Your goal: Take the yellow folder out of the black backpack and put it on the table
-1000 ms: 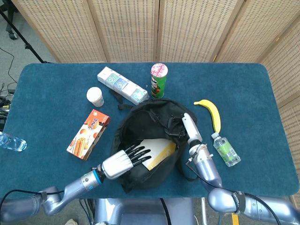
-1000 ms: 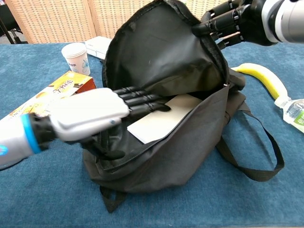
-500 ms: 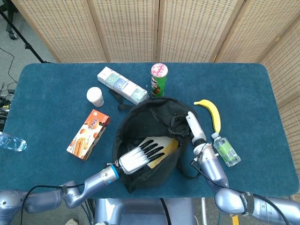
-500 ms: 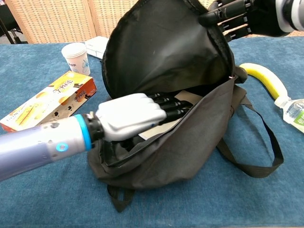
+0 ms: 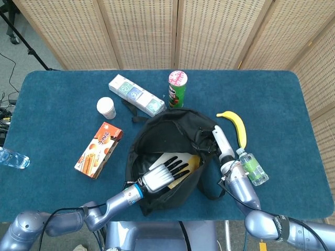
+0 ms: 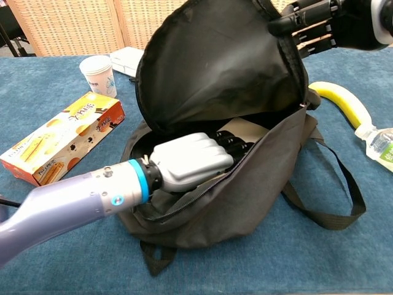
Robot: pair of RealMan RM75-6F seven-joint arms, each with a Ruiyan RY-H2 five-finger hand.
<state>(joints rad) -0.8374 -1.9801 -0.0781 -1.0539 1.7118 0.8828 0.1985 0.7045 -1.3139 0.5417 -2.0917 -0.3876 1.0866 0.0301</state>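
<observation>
The black backpack [image 5: 157, 133] lies open at the table's middle, its flap [image 6: 215, 67] lifted upright. My right hand [image 5: 221, 144] grips the flap's top edge [image 6: 328, 24] and holds it up. My left hand [image 5: 165, 175] is deep inside the opening [image 6: 193, 161], its fingers lying spread on the yellow folder [image 5: 192, 161]. The thumb is hidden under the bag's rim. In the chest view only a pale corner of the folder [image 6: 250, 130] shows past the knuckles.
Behind the bag stand a green chip can [image 5: 177, 90], a white carton [image 5: 136, 95] and a paper cup [image 5: 106, 107]. An orange biscuit box [image 5: 98, 149] lies left. A banana [image 5: 236, 127] and small bottle [image 5: 253, 168] lie right; the bag's strap [image 6: 331, 209] trails there.
My left hand has pushed further into the backpack, over the folder. My right hand has raised the flap higher and drawn it slightly right.
</observation>
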